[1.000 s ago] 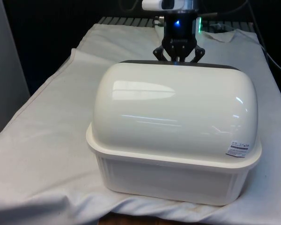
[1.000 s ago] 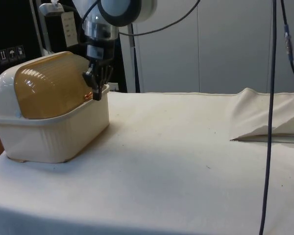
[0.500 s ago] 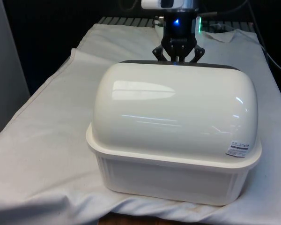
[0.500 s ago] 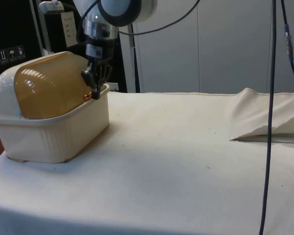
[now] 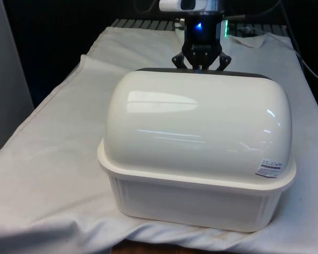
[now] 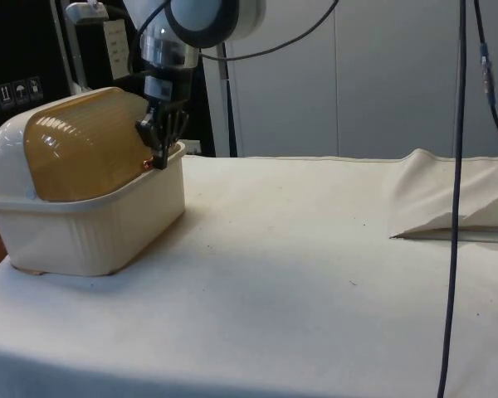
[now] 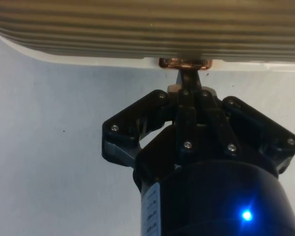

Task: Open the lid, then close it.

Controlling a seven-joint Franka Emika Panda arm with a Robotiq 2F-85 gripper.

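bread box: a cream plastic bread box stands on the table, turning its smooth white domed back to the front camera.
lid: the ribbed, amber-tinted roll lid curves over the box's top and faces the robot; in the side view it reaches down to the box rim, so it looks closed or nearly so.
handle: a small copper-coloured handle sits at the lid's lower edge, in the middle of its width.
gripper: the black gripper points down at the lid's lower edge on the robot's side of the box; seen from the side it hangs just above the box rim.
jaws: drawn together, with nothing between them, their tips at the copper handle.
table: covered by a white cloth, which is bunched into a fold at the side view's right.
sticker: a small label sits low on the dome's back, near the front view's right.
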